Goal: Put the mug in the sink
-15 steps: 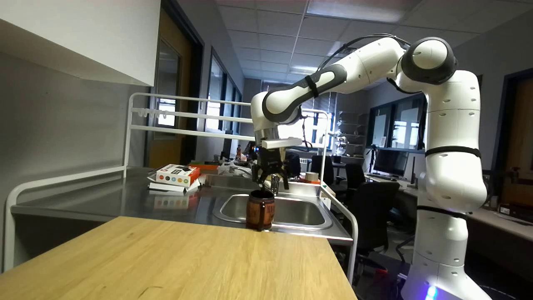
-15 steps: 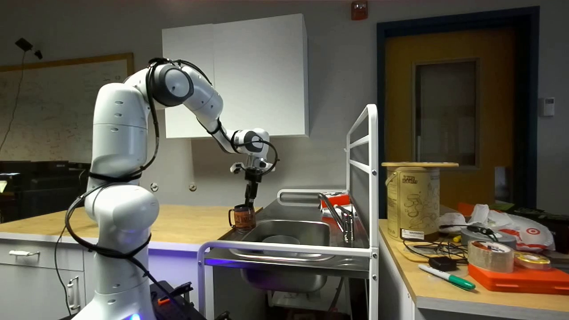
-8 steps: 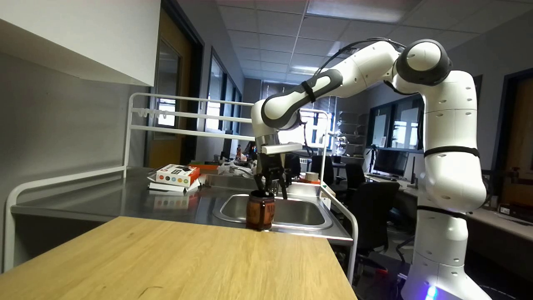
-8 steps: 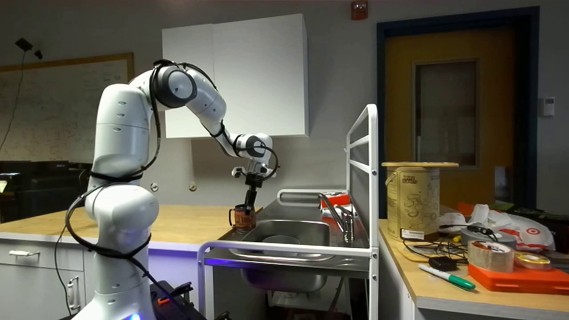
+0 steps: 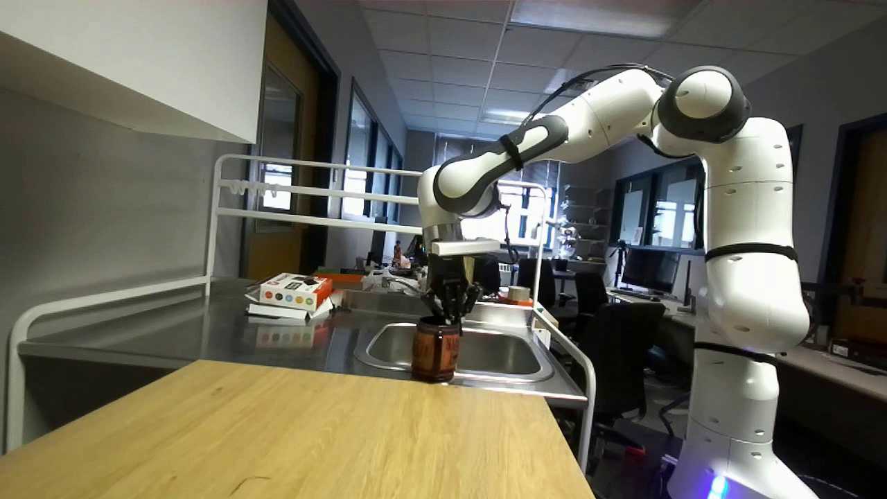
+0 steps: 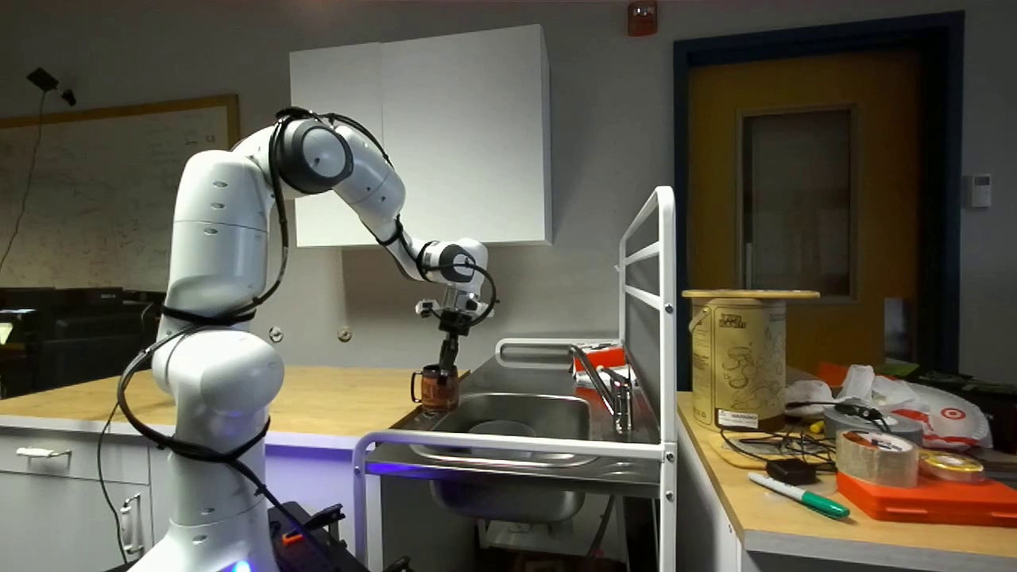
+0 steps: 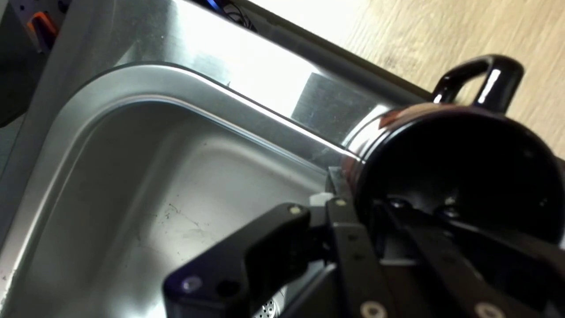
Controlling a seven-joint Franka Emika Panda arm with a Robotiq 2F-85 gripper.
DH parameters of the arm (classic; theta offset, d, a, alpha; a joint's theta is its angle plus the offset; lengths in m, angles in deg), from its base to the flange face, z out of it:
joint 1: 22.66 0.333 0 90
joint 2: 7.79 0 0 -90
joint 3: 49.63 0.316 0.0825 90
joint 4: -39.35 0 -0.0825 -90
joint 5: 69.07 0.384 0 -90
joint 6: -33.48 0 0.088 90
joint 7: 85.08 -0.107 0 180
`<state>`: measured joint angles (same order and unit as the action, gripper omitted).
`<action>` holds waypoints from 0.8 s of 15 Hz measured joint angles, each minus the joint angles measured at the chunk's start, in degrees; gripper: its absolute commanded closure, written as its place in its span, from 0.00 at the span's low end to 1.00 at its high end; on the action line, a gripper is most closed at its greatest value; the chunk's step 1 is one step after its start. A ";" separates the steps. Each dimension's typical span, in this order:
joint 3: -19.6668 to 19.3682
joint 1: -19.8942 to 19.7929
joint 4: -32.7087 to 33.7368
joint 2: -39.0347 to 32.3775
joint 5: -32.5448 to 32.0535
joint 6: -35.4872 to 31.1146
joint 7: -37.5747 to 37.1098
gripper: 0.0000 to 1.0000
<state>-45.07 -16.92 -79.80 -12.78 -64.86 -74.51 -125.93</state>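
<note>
In the wrist view, the gripper (image 7: 359,198) pinches the wall of the mug (image 7: 463,163) near the mug's 8 o'clock, one of its fingers (image 7: 342,210) outside and the other in the dark interior. The handle (image 7: 503,79) points to 1 o'clock, over the wooden counter (image 7: 423,35); the sink (image 7: 198,212) lies at the mug's 9 o'clock. In an exterior view the mug is upright at the sink's edge, toward 10 o'clock, with the faucet (image 6: 624,405) at 2.
</note>
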 measured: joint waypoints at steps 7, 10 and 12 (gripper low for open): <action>-2.22 -1.35 -0.12 0.08 -0.09 -2.60 -2.62 0.89; -4.27 -3.33 -0.35 0.63 -0.09 -4.41 -3.47 0.89; -5.39 -4.65 -0.61 1.05 -0.09 -5.53 -3.77 0.89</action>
<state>-50.46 -21.58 -80.41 -11.73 -64.95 -80.04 -129.70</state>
